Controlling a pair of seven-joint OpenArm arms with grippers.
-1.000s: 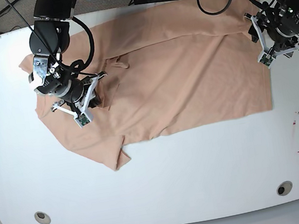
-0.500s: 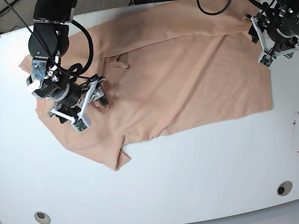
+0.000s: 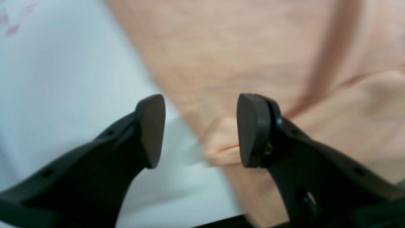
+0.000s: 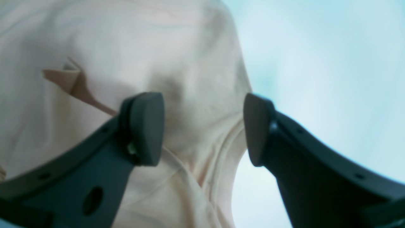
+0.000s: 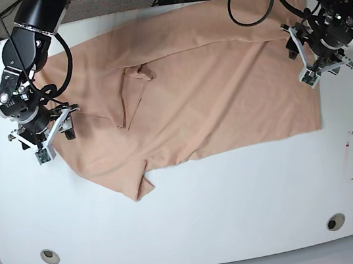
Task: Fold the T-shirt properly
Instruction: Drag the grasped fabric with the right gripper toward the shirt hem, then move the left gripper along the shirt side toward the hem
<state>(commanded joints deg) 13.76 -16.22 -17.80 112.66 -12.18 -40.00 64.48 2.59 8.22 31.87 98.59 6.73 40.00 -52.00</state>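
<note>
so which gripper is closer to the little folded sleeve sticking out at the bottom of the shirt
Right. The right gripper hangs over the shirt's edge just up from that sleeve; the left gripper is across the table at the opposite edge.

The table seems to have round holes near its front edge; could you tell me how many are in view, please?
2. One hole sits near the table's front-left corner in the base view, the other hole near the front-right corner. The T-shirt could hide more.
</note>
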